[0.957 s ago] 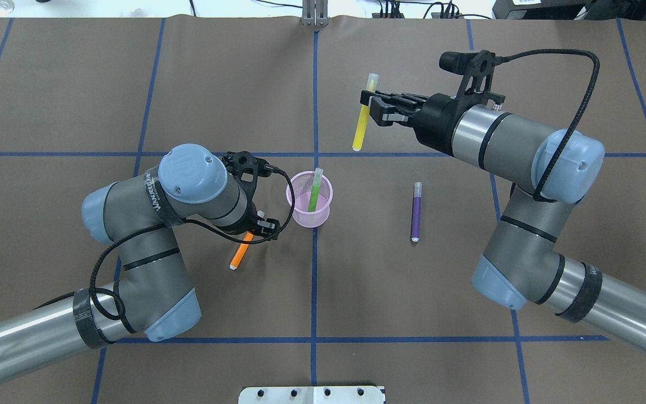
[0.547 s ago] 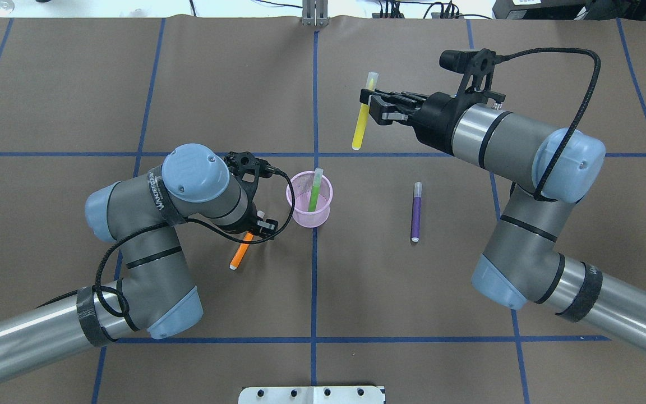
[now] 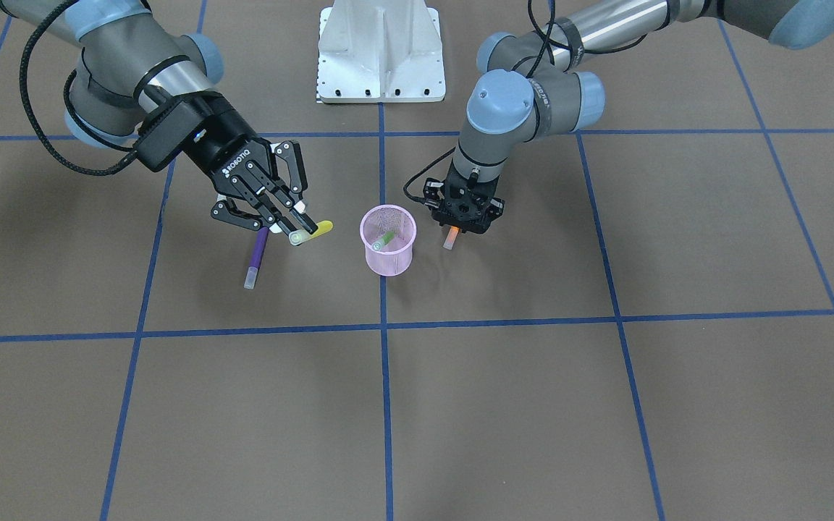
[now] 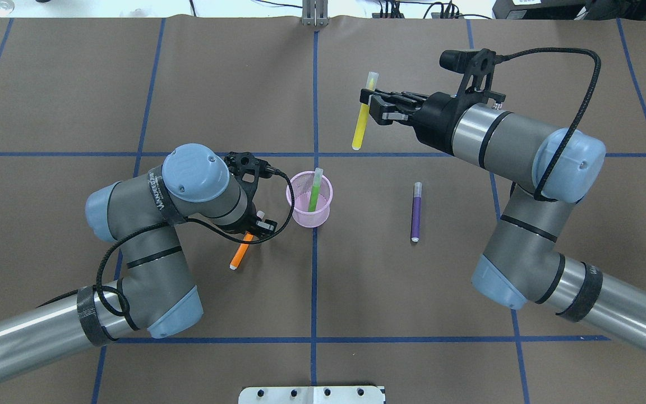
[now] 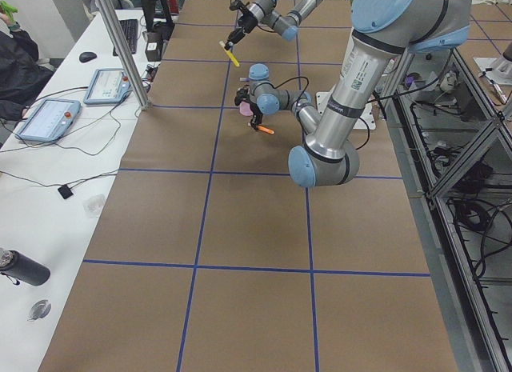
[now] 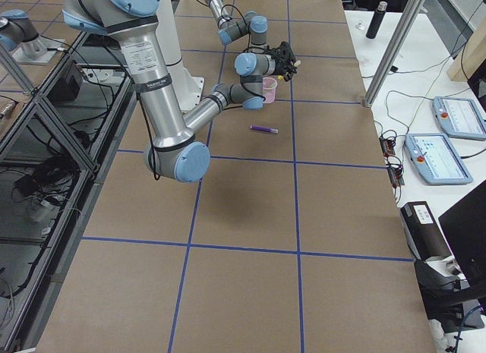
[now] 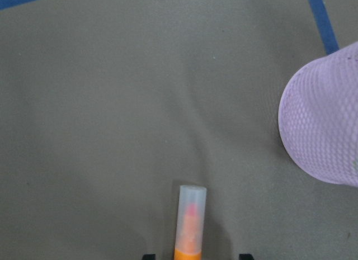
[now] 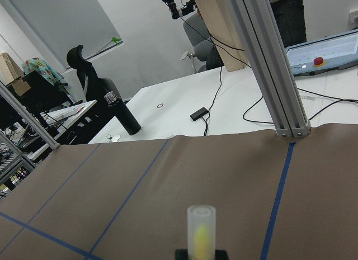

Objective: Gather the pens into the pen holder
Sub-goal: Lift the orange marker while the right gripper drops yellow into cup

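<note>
The pink mesh pen holder (image 4: 302,216) (image 3: 390,262) stands at the table's centre with a green pen (image 4: 315,193) leaning inside. An orange pen (image 4: 239,253) (image 7: 190,223) lies just left of it. My left gripper (image 4: 253,231) (image 3: 461,227) is low over that pen's upper end, open, with one finger on each side of the barrel. The yellow pen (image 4: 361,122) (image 3: 320,229) hangs above the table beyond the holder, my right gripper (image 4: 365,105) (image 3: 300,231) shut on it. A purple pen (image 4: 416,212) (image 3: 256,255) lies flat to the holder's right.
Brown paper with blue tape lines (image 4: 315,292) covers the table. The robot's white base plate (image 3: 381,54) sits at the near edge. Beyond the far edge stand an aluminium post (image 8: 268,64), tablets and cables.
The left arm's elbow has swung slightly rightward and its gripper has barely shifted over the orange pen. The right gripper with the yellow pen has stayed almost still.
</note>
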{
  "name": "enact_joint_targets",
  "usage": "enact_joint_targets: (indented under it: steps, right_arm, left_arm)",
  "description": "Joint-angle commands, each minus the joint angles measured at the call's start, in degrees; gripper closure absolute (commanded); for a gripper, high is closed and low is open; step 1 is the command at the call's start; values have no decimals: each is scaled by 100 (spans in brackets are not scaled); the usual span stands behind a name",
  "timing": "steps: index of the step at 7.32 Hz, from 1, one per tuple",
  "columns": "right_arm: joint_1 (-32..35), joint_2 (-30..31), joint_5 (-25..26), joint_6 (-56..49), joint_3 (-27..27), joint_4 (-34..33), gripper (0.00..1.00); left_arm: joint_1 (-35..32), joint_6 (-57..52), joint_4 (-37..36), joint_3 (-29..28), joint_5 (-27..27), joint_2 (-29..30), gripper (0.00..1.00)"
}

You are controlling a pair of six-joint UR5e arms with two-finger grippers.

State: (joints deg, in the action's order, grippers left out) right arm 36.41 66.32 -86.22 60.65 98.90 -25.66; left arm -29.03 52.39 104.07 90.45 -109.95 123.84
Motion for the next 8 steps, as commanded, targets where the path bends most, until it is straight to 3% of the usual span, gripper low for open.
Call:
enact_joint_targets:
  steps: [1, 3, 4, 5, 8]
  right_arm:
    - [6, 4, 0, 0, 6, 0, 100]
    - [6, 4, 0, 0, -2, -9, 100]
    - [6, 4, 0, 0, -2, 0, 100]
    - [6, 4, 0, 9, -2, 0, 100]
    - [-11, -13, 0, 0, 6, -9, 100]
  left_arm:
    - [3, -1, 0, -53, 0, 0, 54]
    - [3, -1, 0, -71, 0, 0, 55]
    - [3, 8, 0, -71, 0, 0, 72]
    - [3, 69, -9, -71, 0, 0, 99]
    - [-41, 79, -35, 77, -18, 0, 100]
